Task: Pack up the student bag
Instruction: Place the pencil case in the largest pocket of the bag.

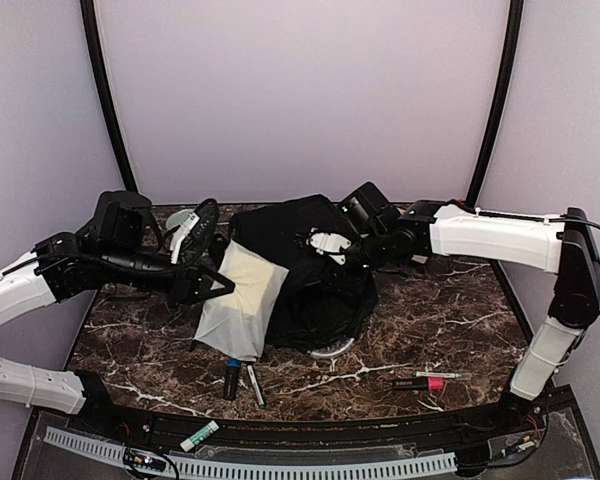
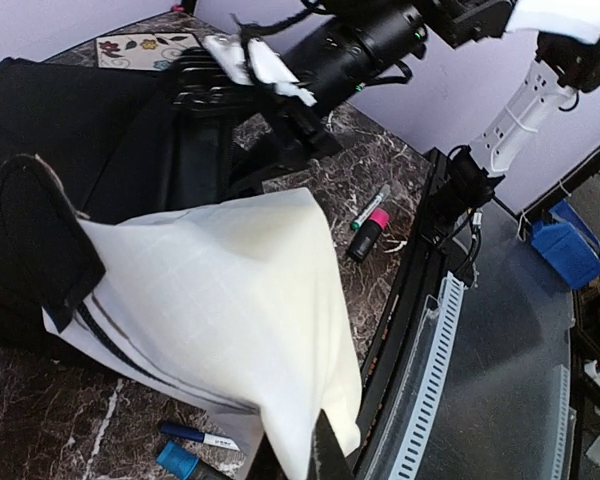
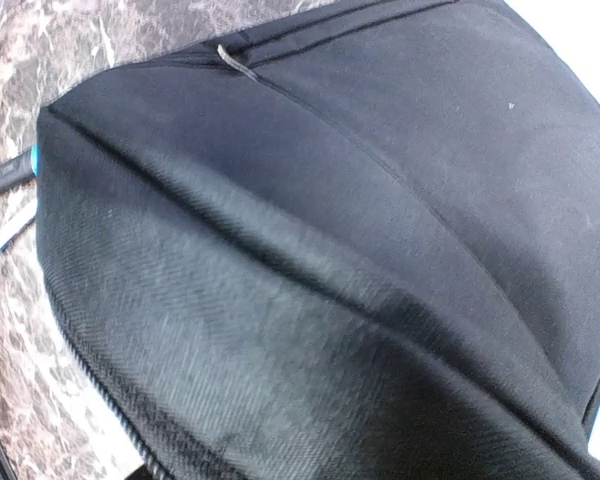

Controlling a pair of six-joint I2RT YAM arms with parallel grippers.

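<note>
left gripper (image 1: pixel 223 285) pinching cream pad (image 1: pixel 245 305), student bag (image 1: pixel 290 235)

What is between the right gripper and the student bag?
Nothing visible: the right gripper sits right at the student bag, whose black fabric fills its wrist view. The cream notebook lies off to its left.

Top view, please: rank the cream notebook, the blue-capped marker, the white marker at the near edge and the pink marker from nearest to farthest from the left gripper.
1. cream notebook: clamped in the left gripper, against the student bag's left side.
2. blue-capped marker: just past the notebook's lower end.
3. white marker: near edge, left side.
4. pink marker: far over on the right.
</note>
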